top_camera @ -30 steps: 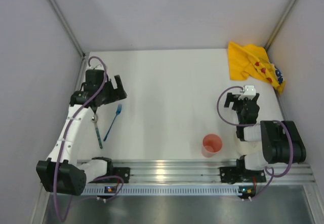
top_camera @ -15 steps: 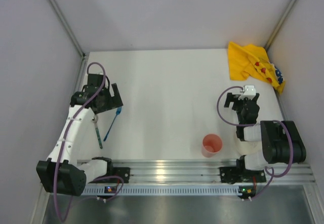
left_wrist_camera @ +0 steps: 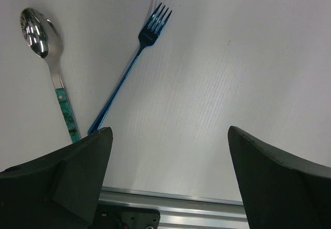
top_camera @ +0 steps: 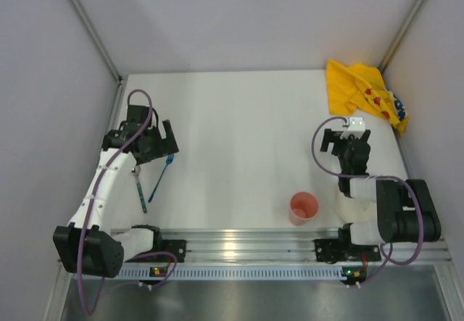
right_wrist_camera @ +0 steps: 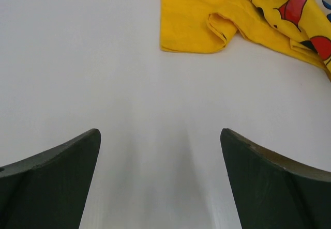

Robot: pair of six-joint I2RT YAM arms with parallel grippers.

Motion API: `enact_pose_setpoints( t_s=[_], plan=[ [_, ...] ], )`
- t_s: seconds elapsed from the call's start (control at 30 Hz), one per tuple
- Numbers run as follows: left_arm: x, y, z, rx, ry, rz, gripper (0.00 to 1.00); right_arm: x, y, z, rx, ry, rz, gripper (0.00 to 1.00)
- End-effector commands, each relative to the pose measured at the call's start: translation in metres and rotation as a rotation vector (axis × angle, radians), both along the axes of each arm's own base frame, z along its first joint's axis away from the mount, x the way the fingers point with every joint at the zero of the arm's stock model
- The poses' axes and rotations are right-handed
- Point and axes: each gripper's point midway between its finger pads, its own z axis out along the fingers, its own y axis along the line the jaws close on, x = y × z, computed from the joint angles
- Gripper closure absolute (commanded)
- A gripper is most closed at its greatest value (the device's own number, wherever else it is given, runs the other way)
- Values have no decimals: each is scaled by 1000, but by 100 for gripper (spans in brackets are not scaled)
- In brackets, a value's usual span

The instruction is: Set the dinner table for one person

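Observation:
The dinner table (top_camera: 239, 132) is a plain white top. A blue fork (top_camera: 161, 178) and a steel spoon with a green handle (top_camera: 138, 187) lie at its left, and a pink cup (top_camera: 304, 207) stands near the front rail. My left gripper (top_camera: 156, 147) hovers open over the fork's tine end. In the left wrist view the fork (left_wrist_camera: 129, 74) and spoon (left_wrist_camera: 51, 69) lie beyond the empty left gripper (left_wrist_camera: 169, 132). My right gripper (top_camera: 348, 146) is open above bare table at the right, and in its wrist view the right gripper (right_wrist_camera: 159, 133) holds nothing.
A crumpled yellow cartoon cloth (top_camera: 359, 93) lies in the far right corner, also the cloth (right_wrist_camera: 207, 17) ahead of the right fingers. A white rounded object (top_camera: 348, 206) is partly hidden under the right arm. The ribbed aluminium rail (top_camera: 246, 245) runs along the near edge; walls enclose three sides.
The left gripper turned and dropped toward the near side, over the fork's tines. The right arm's wrist hardly moved. Both stayed open.

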Motion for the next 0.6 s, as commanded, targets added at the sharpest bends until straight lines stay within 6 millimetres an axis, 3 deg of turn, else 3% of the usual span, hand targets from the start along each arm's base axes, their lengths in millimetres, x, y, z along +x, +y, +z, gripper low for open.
enact_pose_setpoints(
  t_s=[0.0, 0.07, 0.1, 0.13, 0.17, 0.2, 0.23, 0.27, 0.3, 0.33, 0.37, 0.4, 0.43, 0.47, 0.5, 0.53, 0.57],
  plan=[
    [12, -8, 6, -35, -33, -6, 1, 27, 9, 71, 4, -17, 4, 0],
    [16, -7, 9, -29, -41, -8, 1, 33, 9, 130, -15, -25, 10, 0],
    [16, -7, 10, -28, -41, -9, 1, 40, 9, 182, -13, -51, 6, 0],
    [18, -7, 11, -28, -44, -9, 1, 42, -3, 203, 114, -92, -113, 0],
    [19, -8, 11, -33, -40, -11, 1, 48, -16, 209, 212, -117, -216, 0],
    [20, -10, 9, -38, -38, -13, 1, 59, -26, 230, 293, -161, -216, 0],
    [25, -11, 8, -47, -49, -13, 1, 86, -21, 203, 322, -57, -157, 0],
    [27, -14, 4, -59, -42, -19, 1, 103, -22, 190, 353, 29, -158, 0],
    [28, -16, 4, -63, -41, -22, 1, 108, -28, 208, 360, 165, -228, 0],
    [30, -16, 6, -68, -41, -20, 1, 134, -29, 143, 371, 379, -282, 0],
    [31, -17, 6, -71, -32, -21, 1, 142, -26, 131, 369, 465, -290, 0],
    [32, -17, 8, -73, -36, -20, 1, 145, -20, 147, 361, 512, -290, 0],
    [32, -17, 9, -71, -41, -22, 1, 157, -18, 108, 349, 611, -297, 0],
    [33, -16, 12, -67, -53, -19, 1, 161, -16, 101, 348, 639, -290, 0],
    [33, -15, 12, -61, -57, -16, 1, 165, -19, 107, 344, 642, -300, 0],
    [33, -14, 13, -56, -61, -16, 1, 169, -21, 91, 348, 674, -314, 0],
    [30, -13, 14, -50, -60, -13, 1, 171, -22, 88, 356, 680, -316, 0]
  ],
)
